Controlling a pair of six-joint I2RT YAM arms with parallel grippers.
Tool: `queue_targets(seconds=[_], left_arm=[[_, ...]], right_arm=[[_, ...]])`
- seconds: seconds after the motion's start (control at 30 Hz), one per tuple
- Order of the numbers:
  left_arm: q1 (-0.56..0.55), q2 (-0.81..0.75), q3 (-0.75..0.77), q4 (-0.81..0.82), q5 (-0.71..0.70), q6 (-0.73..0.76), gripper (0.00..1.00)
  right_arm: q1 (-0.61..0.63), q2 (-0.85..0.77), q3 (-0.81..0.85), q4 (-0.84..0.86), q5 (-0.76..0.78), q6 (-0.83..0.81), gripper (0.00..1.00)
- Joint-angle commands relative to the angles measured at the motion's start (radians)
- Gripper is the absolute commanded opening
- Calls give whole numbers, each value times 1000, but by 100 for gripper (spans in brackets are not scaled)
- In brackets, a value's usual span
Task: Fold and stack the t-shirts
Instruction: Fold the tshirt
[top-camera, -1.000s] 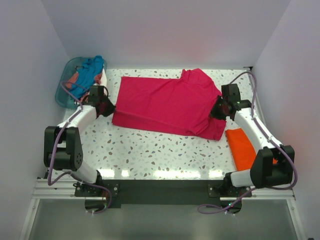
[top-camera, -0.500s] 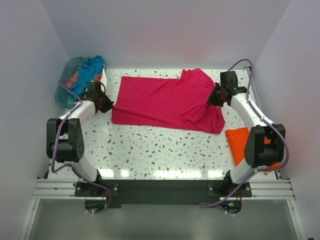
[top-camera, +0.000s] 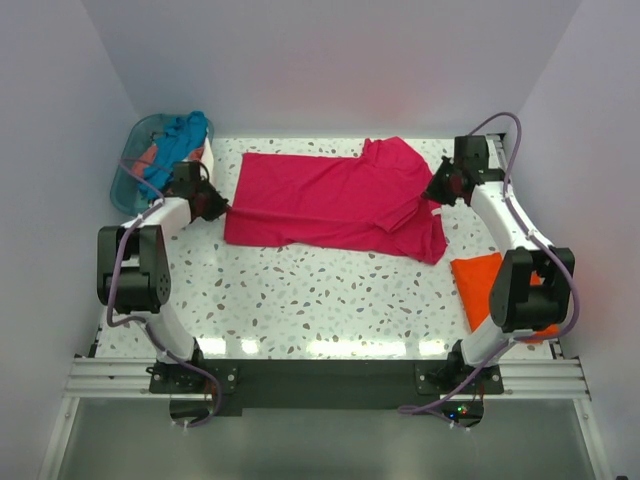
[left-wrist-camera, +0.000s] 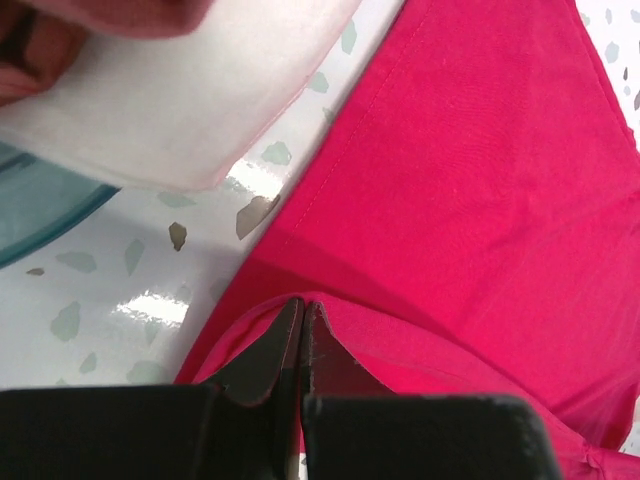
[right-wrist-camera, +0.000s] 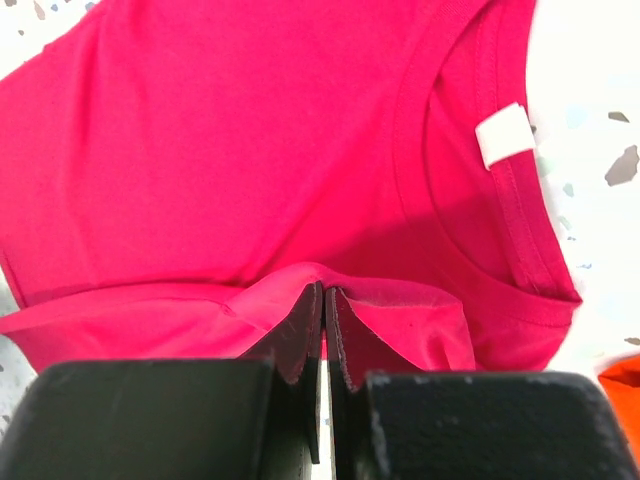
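The magenta-pink t-shirt (top-camera: 330, 205) lies spread across the back of the table, partly folded. My left gripper (top-camera: 213, 203) is shut on its left edge (left-wrist-camera: 420, 200), a fold of cloth pinched at the fingertips (left-wrist-camera: 302, 305). My right gripper (top-camera: 440, 190) is shut on its right side near the collar, where the white neck label (right-wrist-camera: 504, 135) shows. A folded orange t-shirt (top-camera: 485, 290) lies at the right edge by the right arm. Teal and salmon t-shirts (top-camera: 180, 140) sit in the basin. A white t-shirt (left-wrist-camera: 180, 100) hangs over the basin's rim.
The translucent teal plastic basin (top-camera: 128, 180) stands at the back left corner, close to my left arm. White walls enclose the table on the left, back and right. The speckled tabletop (top-camera: 320, 310) shows in front of the pink shirt.
Both grippers have moved toward the back of the table, dragging the pink shirt's near edge back with them. The shirt now lies narrower front to back.
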Motion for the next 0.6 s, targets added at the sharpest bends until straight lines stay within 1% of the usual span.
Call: queue_targets(seconds=[0.0, 0.37, 0.57], left_arm=[[3, 27, 67, 81, 48, 3, 0], [3, 123, 181, 75, 68, 12, 0], [3, 194, 230, 79, 105, 18, 0]], right_arm=[[-10, 20, 67, 38, -20, -14, 0], [-28, 66, 95, 40, -20, -20, 0], [-28, 118, 125, 38, -22, -28, 0]])
